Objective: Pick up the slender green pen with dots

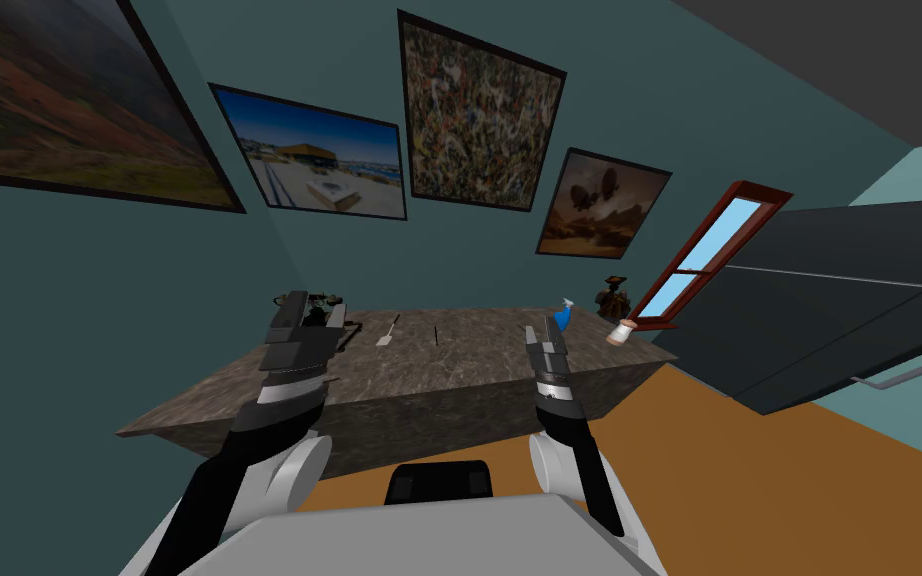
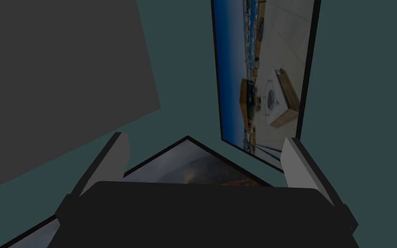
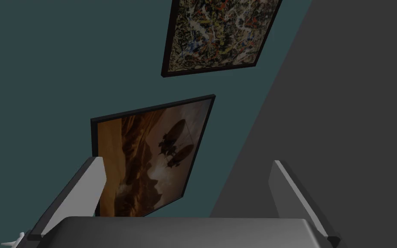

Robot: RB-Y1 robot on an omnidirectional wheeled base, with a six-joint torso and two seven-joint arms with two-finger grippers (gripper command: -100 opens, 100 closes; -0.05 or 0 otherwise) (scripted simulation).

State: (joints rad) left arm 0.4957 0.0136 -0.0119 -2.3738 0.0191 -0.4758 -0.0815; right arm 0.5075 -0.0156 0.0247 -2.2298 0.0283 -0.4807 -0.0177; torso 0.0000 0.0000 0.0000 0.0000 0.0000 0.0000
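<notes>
Our left tool (image 1: pixel 314 312) and right tool (image 1: pixel 541 335) hover wide open and empty over the tabletop (image 1: pixel 469 352). The pen (image 1: pixel 435 335), a thin dark sliver, lies between them, pointing toward the wall, seemingly slightly nearer the right.

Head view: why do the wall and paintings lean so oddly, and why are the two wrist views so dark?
Head view: a very wide, rolled lens slants the teal wall, speckled framed painting and brown marbled stone table together, so the tilt is the camera's; light is even, no glare. Left and right wrist views: both dim, shaded rather than black.
</notes>
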